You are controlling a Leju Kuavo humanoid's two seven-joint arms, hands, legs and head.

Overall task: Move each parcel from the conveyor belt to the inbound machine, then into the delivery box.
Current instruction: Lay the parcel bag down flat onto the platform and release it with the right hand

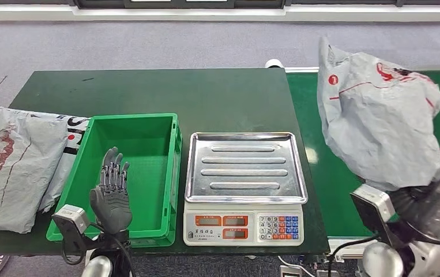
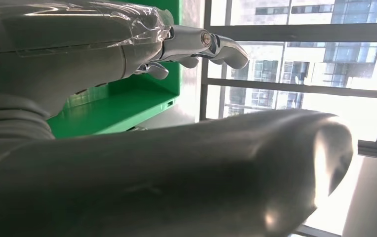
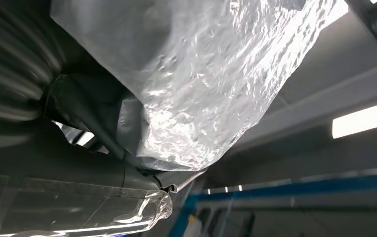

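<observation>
Over the green conveyor belt [image 1: 312,161], head view: right hand [image 1: 436,202] holds a crumpled grey plastic mailer parcel with red print [image 1: 373,115] lifted up, well above the belt surface. Right wrist view adds the close grip: right hand [image 3: 77,128] clamped on the parcel's lower edge, shiny plastic [image 3: 216,74] bulging away from it, ceiling lights behind. Left hand [image 1: 112,193] hangs empty, fingers apart and extended, above the green plastic crate [image 1: 174,173]; left wrist view shows those fingers [image 2: 216,44] straight, crate wall behind. Between crate and belt sits the electronic scale with steel tray [image 1: 245,167], tray bare. Second flat grey mailer bag [image 1: 15,167] lies on the dark green table [image 1: 148,92], touching the crate's far-left side.
</observation>
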